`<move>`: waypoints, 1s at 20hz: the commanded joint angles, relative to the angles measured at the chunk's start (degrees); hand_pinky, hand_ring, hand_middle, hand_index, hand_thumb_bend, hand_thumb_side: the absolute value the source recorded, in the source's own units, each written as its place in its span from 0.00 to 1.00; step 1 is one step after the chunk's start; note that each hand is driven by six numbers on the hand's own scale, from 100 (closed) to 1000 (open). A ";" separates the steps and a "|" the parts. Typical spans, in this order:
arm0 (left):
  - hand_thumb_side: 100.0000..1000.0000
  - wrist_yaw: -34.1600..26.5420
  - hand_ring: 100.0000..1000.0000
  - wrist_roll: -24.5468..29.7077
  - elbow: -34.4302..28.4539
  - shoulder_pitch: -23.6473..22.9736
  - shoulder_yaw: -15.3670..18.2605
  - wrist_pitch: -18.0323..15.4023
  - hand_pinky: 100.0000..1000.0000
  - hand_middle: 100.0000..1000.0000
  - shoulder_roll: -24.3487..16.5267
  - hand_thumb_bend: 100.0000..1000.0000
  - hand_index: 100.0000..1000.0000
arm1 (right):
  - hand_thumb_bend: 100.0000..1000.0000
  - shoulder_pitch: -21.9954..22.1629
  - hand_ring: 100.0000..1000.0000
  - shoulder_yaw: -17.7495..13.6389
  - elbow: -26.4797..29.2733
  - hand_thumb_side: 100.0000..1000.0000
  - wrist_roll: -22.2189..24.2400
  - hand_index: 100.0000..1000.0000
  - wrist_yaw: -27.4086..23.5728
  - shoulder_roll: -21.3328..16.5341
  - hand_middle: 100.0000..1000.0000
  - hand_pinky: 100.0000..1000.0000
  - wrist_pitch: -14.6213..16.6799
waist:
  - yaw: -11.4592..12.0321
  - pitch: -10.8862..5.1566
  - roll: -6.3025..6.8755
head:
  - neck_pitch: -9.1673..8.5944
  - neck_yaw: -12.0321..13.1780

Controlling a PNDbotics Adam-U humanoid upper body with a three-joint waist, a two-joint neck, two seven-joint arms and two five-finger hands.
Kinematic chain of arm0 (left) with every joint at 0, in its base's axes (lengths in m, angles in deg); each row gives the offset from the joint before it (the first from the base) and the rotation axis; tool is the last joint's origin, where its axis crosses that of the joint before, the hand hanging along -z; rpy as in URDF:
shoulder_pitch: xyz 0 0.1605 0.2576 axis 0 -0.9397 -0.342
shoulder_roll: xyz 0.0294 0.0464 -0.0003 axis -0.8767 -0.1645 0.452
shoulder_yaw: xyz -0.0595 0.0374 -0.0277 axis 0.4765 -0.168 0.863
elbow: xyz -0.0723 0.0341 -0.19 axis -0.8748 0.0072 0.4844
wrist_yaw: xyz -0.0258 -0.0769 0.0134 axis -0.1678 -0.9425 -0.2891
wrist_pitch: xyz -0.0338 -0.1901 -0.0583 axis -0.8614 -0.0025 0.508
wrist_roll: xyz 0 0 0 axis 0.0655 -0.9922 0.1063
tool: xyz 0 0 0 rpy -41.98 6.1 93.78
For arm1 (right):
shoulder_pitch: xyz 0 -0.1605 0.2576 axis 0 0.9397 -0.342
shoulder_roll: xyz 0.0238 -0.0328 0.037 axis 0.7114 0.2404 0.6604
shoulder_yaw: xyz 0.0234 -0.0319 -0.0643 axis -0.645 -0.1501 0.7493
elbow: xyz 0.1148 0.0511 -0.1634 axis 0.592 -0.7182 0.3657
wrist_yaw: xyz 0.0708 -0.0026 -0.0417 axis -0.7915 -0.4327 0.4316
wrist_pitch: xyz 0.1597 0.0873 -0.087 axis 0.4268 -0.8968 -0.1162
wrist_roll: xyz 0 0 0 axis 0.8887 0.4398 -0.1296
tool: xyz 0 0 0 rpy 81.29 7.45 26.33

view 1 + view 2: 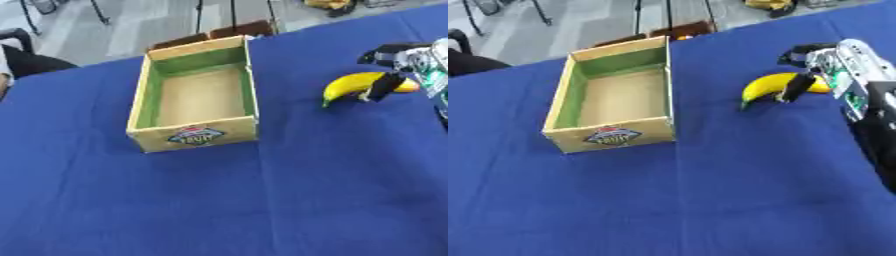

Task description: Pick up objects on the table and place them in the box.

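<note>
right eye view: right robot hand [820, 67] on banana [765, 86], box [651, 126] left.

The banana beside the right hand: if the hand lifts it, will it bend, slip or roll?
The banana looks whole and curved, so it probably stays stiff and rocks rather than rolls. Its skin seems smooth, so it may slip between the right hand's fingers, which are spread open. It is not visibly bruised.

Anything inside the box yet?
Nothing visible: the box shows only its bare tan floor and green inner walls. Its near wall hides a thin strip of floor. The banana is still outside, at the right hand.
</note>
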 commanded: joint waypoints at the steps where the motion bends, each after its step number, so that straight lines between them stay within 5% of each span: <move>1: 0.94 -0.13 0.81 0.31 -1.15 0.14 0.11 0.02 0.35 0.81 -0.56 0.00 0.76 | 0.21 -1.60 1.00 -0.26 -0.87 0.21 -0.82 1.00 -0.70 -0.30 0.94 0.88 -0.10 | 0.20 -0.77 -0.35 | -0.58 -0.20; 12: 0.94 -0.19 0.80 0.46 -1.15 -0.01 0.04 -0.01 0.35 0.81 -0.49 0.00 0.76 | 0.04 -2.29 1.00 -0.62 -2.66 0.27 -3.77 1.00 -1.26 0.40 0.91 0.85 -0.16 | 0.17 -0.73 -0.16 | -0.44 -0.21; 20: 0.94 -0.19 0.80 0.45 -1.15 -0.08 0.09 0.02 0.35 0.81 -0.74 0.00 0.76 | 0.01 -3.35 1.00 -0.78 -1.77 0.27 -0.69 1.00 -1.52 0.11 0.95 0.86 -1.01 | -0.05 -1.08 -0.33 | -0.47 -0.06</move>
